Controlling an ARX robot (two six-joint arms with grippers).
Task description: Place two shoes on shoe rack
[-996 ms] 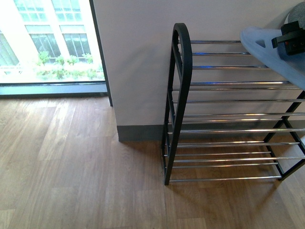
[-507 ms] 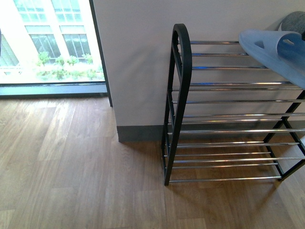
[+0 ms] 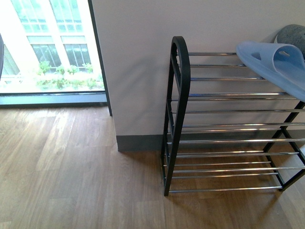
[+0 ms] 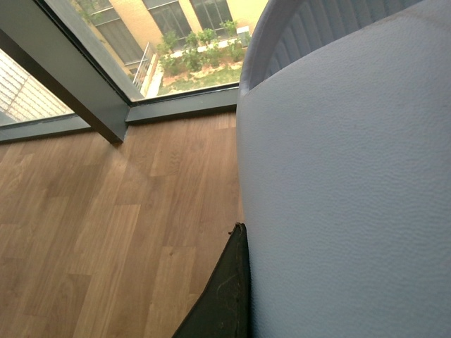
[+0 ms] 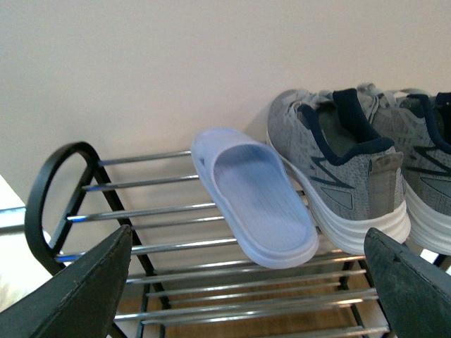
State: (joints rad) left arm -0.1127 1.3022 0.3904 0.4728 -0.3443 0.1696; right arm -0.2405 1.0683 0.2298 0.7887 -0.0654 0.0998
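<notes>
Shoe rack [image 5: 169,211]: black frame, chrome rod shelves, standing against the wall. Top shelf carries one pale blue foam slide [image 5: 257,204], sole down, just beside two grey knit sneakers [image 5: 338,176] with white soles, navy lining, heels facing outward

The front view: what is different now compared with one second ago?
The right gripper, then over the blue slide on the rack, has left that view, open and empty. The view shifted slightly. The slide stays on the top shelf beside the grey sneaker.
</notes>
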